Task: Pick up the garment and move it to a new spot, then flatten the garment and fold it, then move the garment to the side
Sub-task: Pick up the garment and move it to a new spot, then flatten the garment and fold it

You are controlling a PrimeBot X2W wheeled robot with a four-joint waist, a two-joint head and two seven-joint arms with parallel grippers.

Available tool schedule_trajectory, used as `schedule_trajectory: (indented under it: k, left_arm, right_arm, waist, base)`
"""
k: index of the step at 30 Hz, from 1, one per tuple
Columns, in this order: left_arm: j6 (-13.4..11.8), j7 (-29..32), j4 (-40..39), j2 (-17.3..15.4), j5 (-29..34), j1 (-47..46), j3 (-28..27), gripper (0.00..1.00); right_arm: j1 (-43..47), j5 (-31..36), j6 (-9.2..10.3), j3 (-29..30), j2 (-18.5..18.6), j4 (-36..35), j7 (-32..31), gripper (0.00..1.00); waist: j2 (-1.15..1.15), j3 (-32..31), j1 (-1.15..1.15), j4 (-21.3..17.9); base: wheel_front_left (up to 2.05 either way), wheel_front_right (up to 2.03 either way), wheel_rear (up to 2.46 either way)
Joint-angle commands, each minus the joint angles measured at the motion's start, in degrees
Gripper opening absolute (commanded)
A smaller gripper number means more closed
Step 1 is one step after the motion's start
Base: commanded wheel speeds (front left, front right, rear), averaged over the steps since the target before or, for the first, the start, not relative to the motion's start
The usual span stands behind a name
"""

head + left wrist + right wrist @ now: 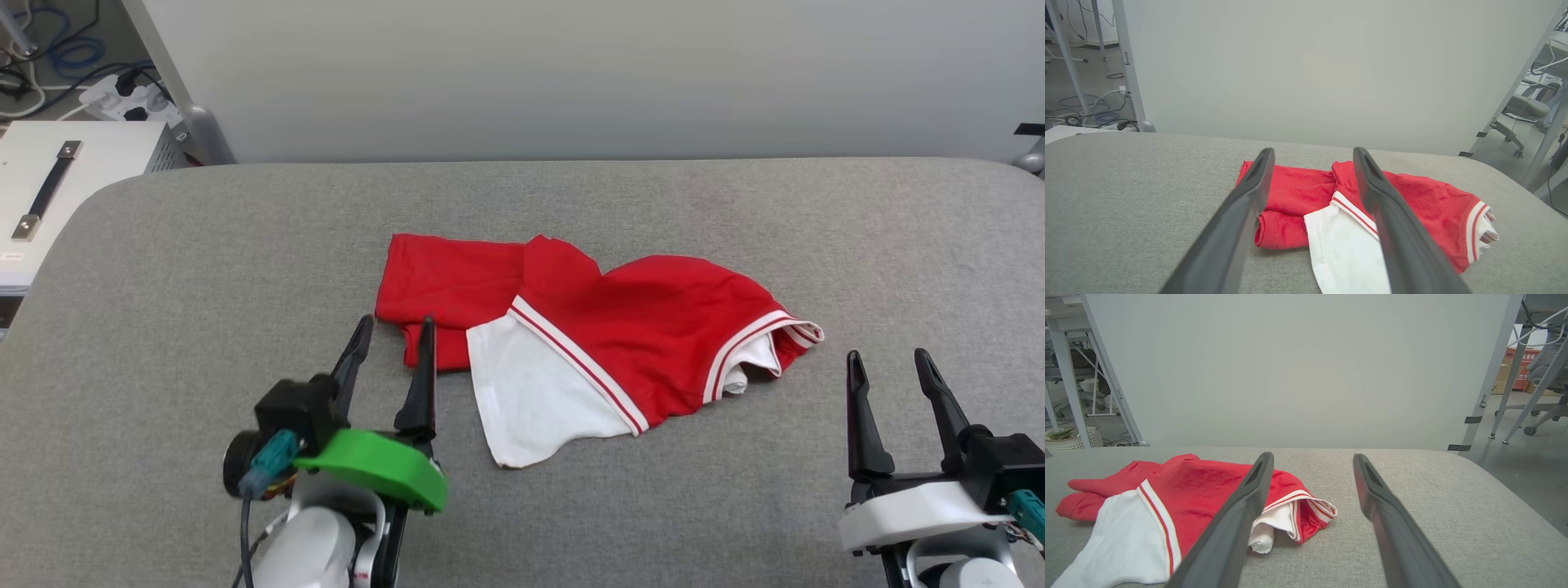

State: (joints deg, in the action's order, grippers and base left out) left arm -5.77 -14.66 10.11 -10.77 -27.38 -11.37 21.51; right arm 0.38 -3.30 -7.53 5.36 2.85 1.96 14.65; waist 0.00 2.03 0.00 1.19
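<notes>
**Head view.** The garment [620, 335], a red jersey with white sleeves, lay crumpled and partly doubled over near the middle of the grey padded table [204, 286]. The left pincer [396, 322] stood spread and empty at the garment's near-left edge; contact could not be told. The right pincer [888, 355], likewise spread and empty, stood off the garment's right end, apart from it.

**Left wrist view.** Between the dark fingers [1237, 220] appeared the garment's rolled red fold [1278, 232]. Beside the fold, a white sleeve [1339, 245] lay flat on the table.

**Right wrist view.** At the garment's right end, a striped-trim opening [1306, 504] stood raised, with white cloth bunched inside it.

**Handling (judged).** The cloth looked light, soft and limp, so it would likely sag and drape from any hold, though it was not fragile. Flat single layers such as the sleeve would be hard to pinch off the padding. The raised rolled fold and the trimmed opening offered better purchase. A bite through several layers might lift the garment bunched.
</notes>
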Motion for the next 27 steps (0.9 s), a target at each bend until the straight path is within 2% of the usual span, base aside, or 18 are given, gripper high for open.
schedule_trajectory:
  k: [1, 10, 14, 16, 20, 23, 27]
  left_arm:
    - [0.1, -0.3, -1.3, 1.1, 1.1, 1.9, -1.3, 1.0]
    - [3.8, -0.3, -2.4, 5.5, 6.9, 7.1, -6.2, 1.0]
    - [3.1, 0.0, 0.3, 5.9, 7.4, 6.2, -6.7, 1.0]
    - [3.0, 2.3, 0.8, 6.0, 7.1, 4.9, -6.1, 1.0]
    - [2.7, 12.6, 1.2, 6.0, 6.7, 2.5, -3.8, 1.0]
    - [1.9, 22.4, 1.0, 5.7, 6.3, 1.1, -2.0, 1.0]
    - [0.5, 32.5, 0.5, 4.9, 6.8, -1.0, -0.4, 1.0]
  right_arm:
    - [0.9, -0.2, 0.04, -0.1, 0.0, -0.2, 0.3, 1.0]
    - [0.6, -0.9, 0.04, -0.8, 0.0, -0.2, 0.3, 1.0]
    - [0.2, -0.9, 0.04, -1.3, 0.0, -0.7, 0.3, 1.0]
    - [0.1, -0.8, 0.04, -1.4, 0.0, -1.1, 0.3, 1.0]
    - [-0.1, -0.8, 0.04, -1.5, 0.0, -1.5, 0.3, 1.0]
    - [-0.4, -0.9, 0.04, -1.8, 0.0, -1.7, 0.3, 1.0]
    - [-1.4, -1.1, 0.04, -2.6, 0.0, -1.9, 0.3, 1.0]
  waist:
    - [0.0, 0.0, 0.0, 0.2]
    - [0.0, 0.3, 0.0, 0.1]
    - [0.0, 1.4, 0.0, -0.8]
    - [0.0, 2.3, 0.0, -1.2]
    - [0.0, 4.2, 0.0, -2.0]
    - [0.0, 5.9, 0.0, -2.8]
    - [0.0, 8.3, 0.0, -3.9]
  base:
    - [0.0, 0.0, 0.0]
    - [0.0, 0.0, 0.0]
    - [0.0, 0.0, 0.0]
    - [0.0, 0.0, 0.0]
    - [0.0, 0.0, 0.0]
    - [0.0, 0.0, 0.0]
    - [0.0, 0.0, 0.0]
